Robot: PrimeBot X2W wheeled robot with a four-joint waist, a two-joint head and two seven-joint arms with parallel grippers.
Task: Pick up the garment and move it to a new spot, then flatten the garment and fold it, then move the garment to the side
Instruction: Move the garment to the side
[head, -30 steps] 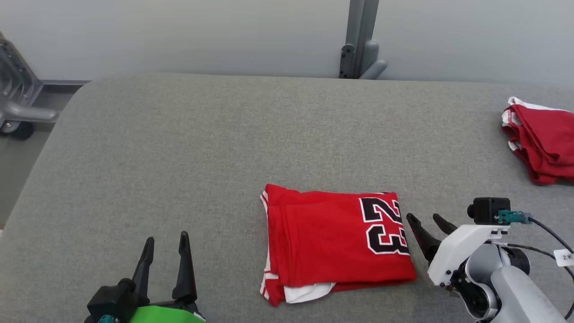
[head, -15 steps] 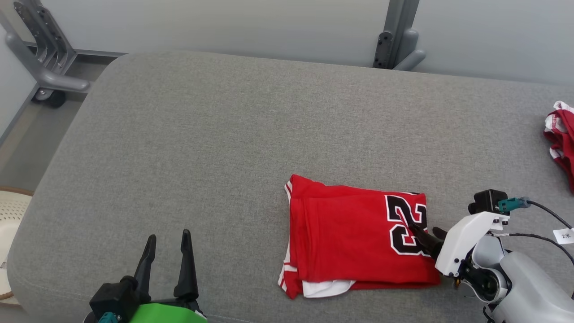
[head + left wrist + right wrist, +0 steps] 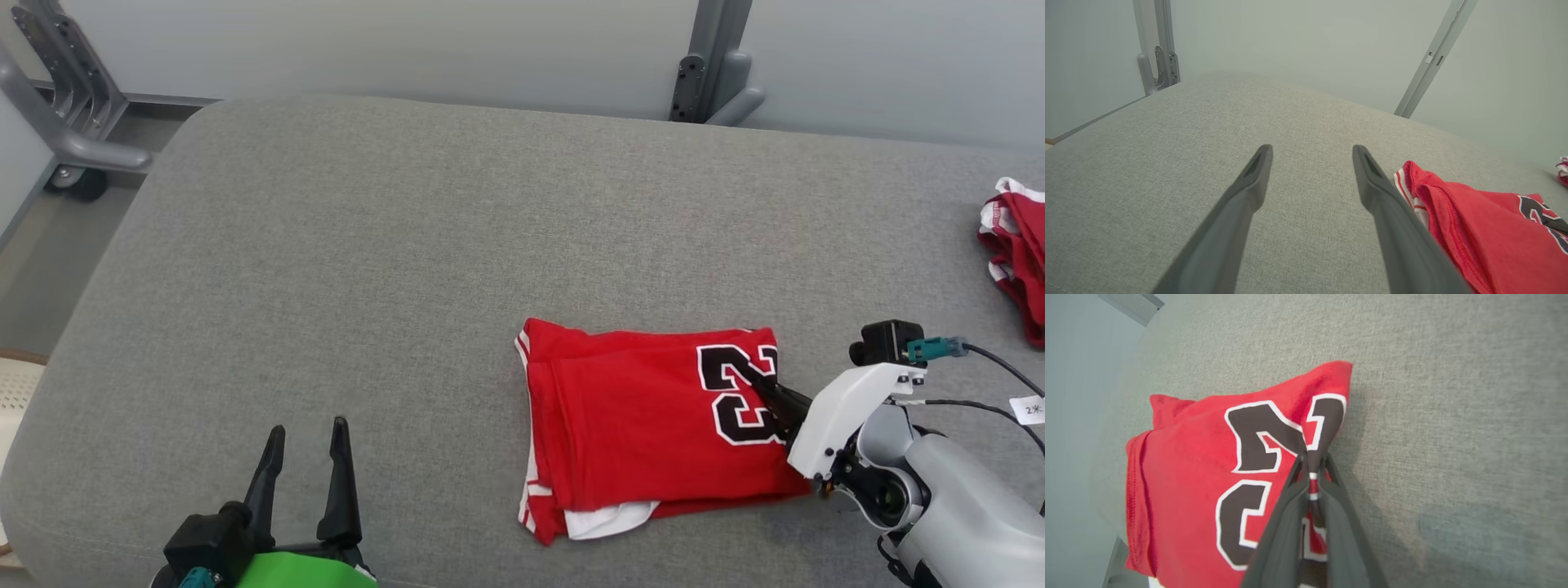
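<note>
The garment is a red jersey with a black "23", folded into a rectangle on the grey cushioned table. My right gripper is shut on the garment's right edge, at the number. In the right wrist view the fingers pinch a fold of that edge of the garment. My left gripper stands open at the lower left over bare table, well left of the garment. Its two fingers spread apart in the left wrist view, with the garment to their right.
A second red and white garment lies folded at the table's right edge. A grey post with a bracket stands behind the table. A metal frame on wheels stands on the floor at the far left.
My right gripper has moved left onto the garment's right edge and shut on it. The head camera has shifted. The left gripper has stayed open and still.
</note>
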